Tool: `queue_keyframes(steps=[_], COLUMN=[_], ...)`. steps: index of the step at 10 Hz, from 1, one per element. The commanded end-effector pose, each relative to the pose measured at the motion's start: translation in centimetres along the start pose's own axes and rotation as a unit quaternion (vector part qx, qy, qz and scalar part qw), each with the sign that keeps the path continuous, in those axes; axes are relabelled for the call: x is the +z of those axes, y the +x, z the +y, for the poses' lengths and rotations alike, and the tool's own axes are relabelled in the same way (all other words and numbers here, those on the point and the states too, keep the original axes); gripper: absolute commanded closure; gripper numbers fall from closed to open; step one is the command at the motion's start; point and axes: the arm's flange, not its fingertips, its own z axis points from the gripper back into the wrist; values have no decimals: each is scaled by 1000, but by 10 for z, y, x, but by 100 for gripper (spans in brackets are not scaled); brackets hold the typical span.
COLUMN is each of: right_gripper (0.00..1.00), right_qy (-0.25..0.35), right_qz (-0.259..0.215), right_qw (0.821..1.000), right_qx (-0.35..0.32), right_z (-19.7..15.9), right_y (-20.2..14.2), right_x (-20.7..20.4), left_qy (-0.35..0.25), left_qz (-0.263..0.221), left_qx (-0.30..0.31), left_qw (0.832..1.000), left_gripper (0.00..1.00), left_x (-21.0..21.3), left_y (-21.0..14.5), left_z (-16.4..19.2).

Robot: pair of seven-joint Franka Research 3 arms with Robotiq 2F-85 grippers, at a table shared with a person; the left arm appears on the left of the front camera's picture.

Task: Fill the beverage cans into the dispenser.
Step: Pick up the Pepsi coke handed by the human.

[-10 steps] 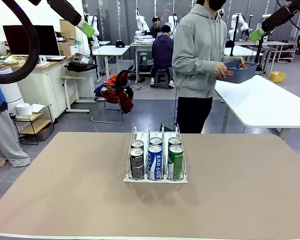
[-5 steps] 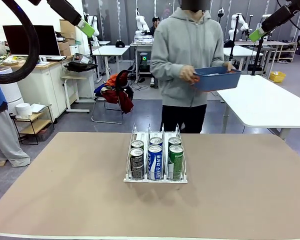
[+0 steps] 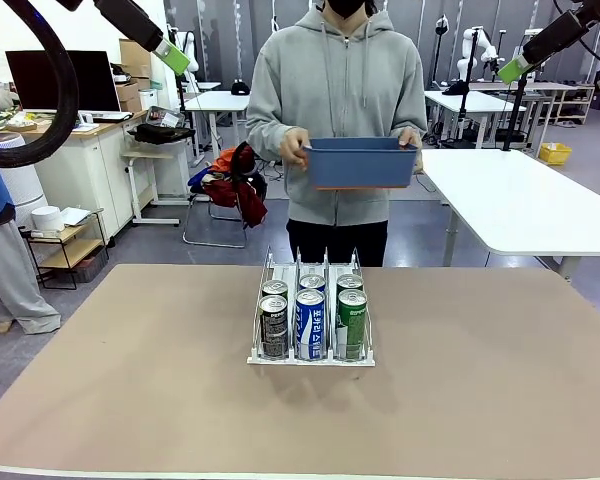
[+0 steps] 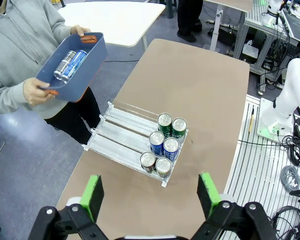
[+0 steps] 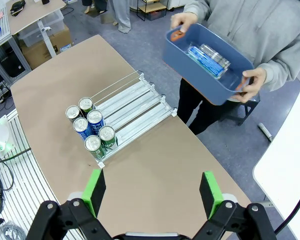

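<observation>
Brown worktop [image 3: 480,380] carries the dispenser [image 3: 283,270] midway between its side edges, six beverage cans [image 3: 310,322] at the front lip. Left claw [image 4: 151,194] and right claw [image 5: 152,192] hang high, both wide and empty. Beyond the far edge a person [image 3: 335,90] holds a blue bin [image 3: 360,165]

Six upright beverage cans [image 3: 310,322], paired black, blue, green, at the front of the clear three-lane dispenser [image 3: 285,272], mid-worktop [image 3: 130,380]

Rear cans [image 3: 312,282] sit half hidden behind the front row [image 3: 310,325].
</observation>
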Motion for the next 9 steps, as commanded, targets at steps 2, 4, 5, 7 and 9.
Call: queue_keyframes(steps=[2, 4, 5, 7, 9], right_gripper=[0, 0, 0, 0, 0], right_qy=[2, 2, 2, 2, 2], right_qz=[0, 0, 0, 0, 0], right_qw=[1000, 1000, 1000, 1000, 1000], right_qx=[1, 1, 1, 1, 1], right_z=[1, 1, 1, 1, 1], right_y=[0, 0, 0, 0, 0], right_x=[0, 0, 0, 0, 0], left_qy=[4, 4, 4, 4, 4], left_qz=[1, 1, 1, 1, 1], left_qx=[3, 3, 3, 3, 3], left_qw=[1000, 1000, 1000, 1000, 1000], left_gripper=[0, 0, 0, 0, 0], left_x=[0, 0, 0, 0, 0], left_y=[0, 0, 0, 0, 0], left_z=[0, 0, 0, 0, 0])
